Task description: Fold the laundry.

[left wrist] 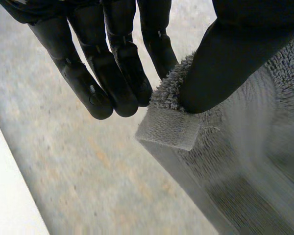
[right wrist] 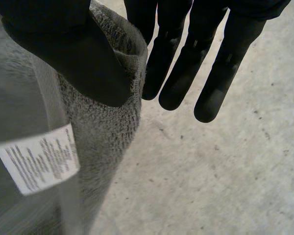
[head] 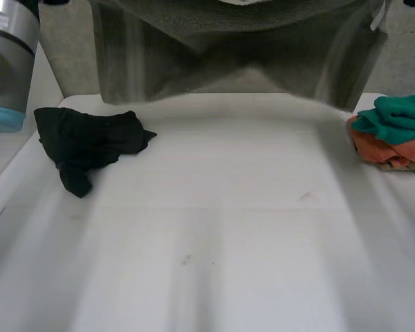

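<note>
A grey towel (head: 228,55) hangs in the air above the far side of the white table (head: 214,228), its lower edge just over the tabletop. My left hand (left wrist: 112,58) pinches one top corner of the grey towel (left wrist: 225,161) between thumb and straight fingers. My right hand (right wrist: 186,54) pinches the other top corner of the towel (right wrist: 98,132) the same way, close to a white care label (right wrist: 39,159). Both hands are raised clear of the table.
A crumpled black garment (head: 86,142) lies on the table's left side. A pile of teal and orange cloths (head: 398,135) sits at the right edge. My left arm's grey joint (head: 7,55) stands at the far left.
</note>
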